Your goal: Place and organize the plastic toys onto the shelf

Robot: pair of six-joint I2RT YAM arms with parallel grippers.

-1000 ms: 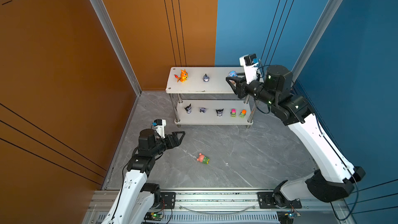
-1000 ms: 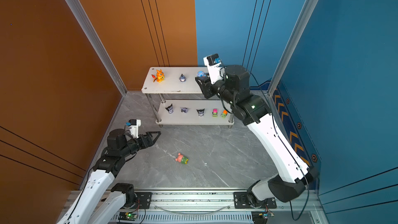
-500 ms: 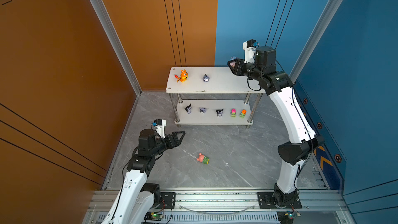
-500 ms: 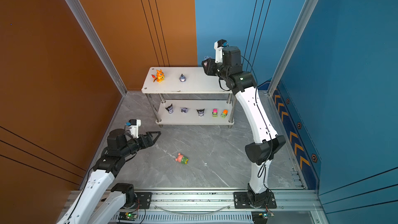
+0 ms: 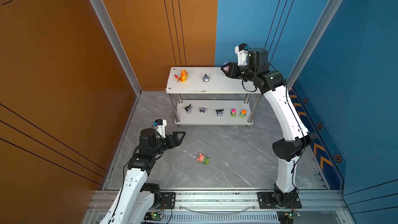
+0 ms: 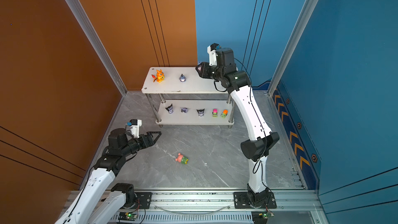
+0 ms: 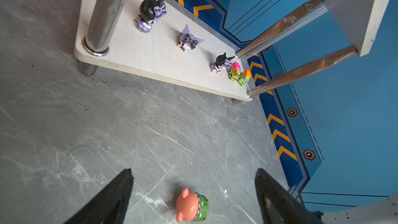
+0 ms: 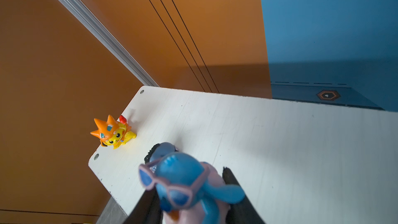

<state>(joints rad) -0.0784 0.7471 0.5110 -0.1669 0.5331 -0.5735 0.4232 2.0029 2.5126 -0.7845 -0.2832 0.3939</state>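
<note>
floor (image 5: 237,156) round pink bear (image 5: 203,159): bare | shelf (image 5: 217,84): well apart

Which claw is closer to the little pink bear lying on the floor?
Left. The left claw hovers open just short of the pink bear on the floor; the right claw is far away, over the top board of the shelf, gripping the blue creature.

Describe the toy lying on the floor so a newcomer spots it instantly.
Find the white two-tier shelf at the back, then come forward onto the grey floor. The pink bear lies there on its side. Only it is on the floor: round pink head, green dotted body.
</note>
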